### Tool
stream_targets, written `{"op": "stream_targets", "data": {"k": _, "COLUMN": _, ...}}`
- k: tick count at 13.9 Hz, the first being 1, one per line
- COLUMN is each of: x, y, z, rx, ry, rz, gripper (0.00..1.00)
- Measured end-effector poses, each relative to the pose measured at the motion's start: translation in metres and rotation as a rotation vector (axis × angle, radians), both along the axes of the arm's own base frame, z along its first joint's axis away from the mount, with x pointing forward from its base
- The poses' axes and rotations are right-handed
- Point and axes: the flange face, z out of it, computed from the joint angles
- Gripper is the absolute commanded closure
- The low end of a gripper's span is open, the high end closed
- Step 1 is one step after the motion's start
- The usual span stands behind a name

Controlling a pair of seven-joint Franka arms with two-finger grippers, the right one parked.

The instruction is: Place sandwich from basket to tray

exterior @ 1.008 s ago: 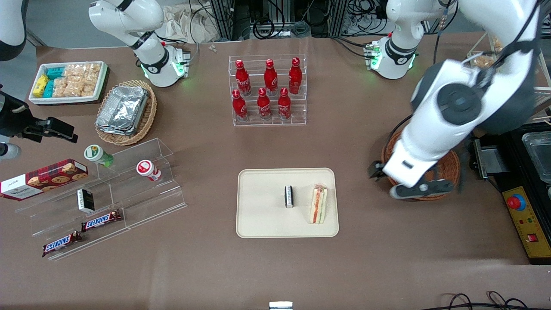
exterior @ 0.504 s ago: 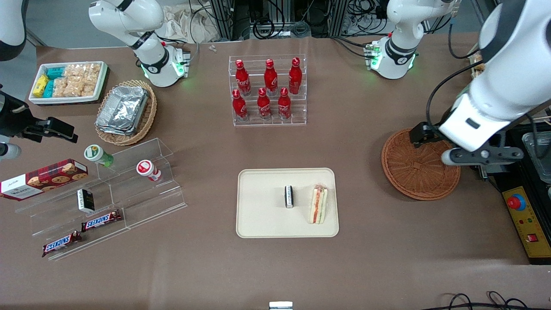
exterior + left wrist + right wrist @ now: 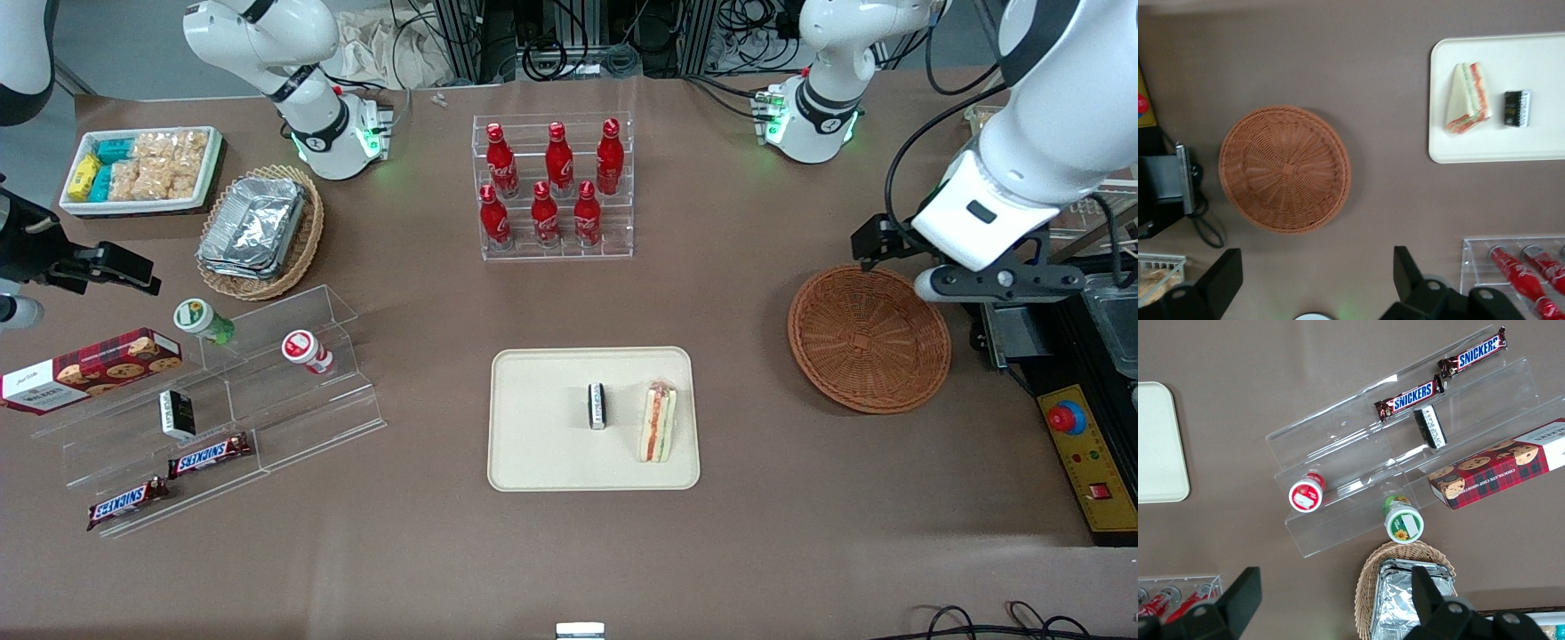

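The sandwich (image 3: 658, 422) lies on its side on the cream tray (image 3: 542, 444), at the tray's end nearer the working arm. It also shows in the left wrist view (image 3: 1467, 98) on the tray (image 3: 1498, 143). The round reddish-brown basket (image 3: 869, 340) is empty, as the left wrist view (image 3: 1285, 169) confirms. My left gripper (image 3: 1000, 280) hangs high above the table, just past the basket's edge farthest from the front camera. Its fingers (image 3: 1405, 273) are spread wide with nothing between them.
A small black packet (image 3: 597, 406) stands on the tray beside the sandwich. A clear rack of red bottles (image 3: 556, 187) stands farther back. A control box with a red button (image 3: 1080, 453) and black equipment (image 3: 1013, 333) sit beside the basket. Clear stepped shelves (image 3: 267, 382) lie toward the parked arm's end.
My left arm has lifted off the basket and drawn back toward the working arm's end, leaving the empty basket fully in view. The sandwich and tray have not moved.
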Motion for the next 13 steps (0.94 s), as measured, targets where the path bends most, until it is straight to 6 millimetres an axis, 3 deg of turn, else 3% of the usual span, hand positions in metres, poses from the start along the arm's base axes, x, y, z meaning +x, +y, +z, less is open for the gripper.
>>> {"op": "stream_targets", "data": {"k": 3, "x": -0.014, "y": 0.04, "z": -0.009, "rx": -0.009, "ry": 0.013, "rz": -0.004, "gripper": 0.0}}
{"op": "stream_targets", "data": {"k": 9, "x": -0.055, "y": 0.095, "z": -0.022, "rx": 0.006, "ry": -0.044, "rz": 0.001, "gripper": 0.0}}
{"op": "stream_targets", "data": {"k": 11, "x": -0.05, "y": 0.104, "z": -0.015, "rx": -0.002, "ry": -0.072, "rz": 0.001, "gripper": 0.0}}
{"op": "stream_targets", "data": {"k": 13, "x": -0.03, "y": 0.101, "z": 0.0, "rx": -0.009, "ry": -0.084, "rz": -0.004, "gripper": 0.0}}
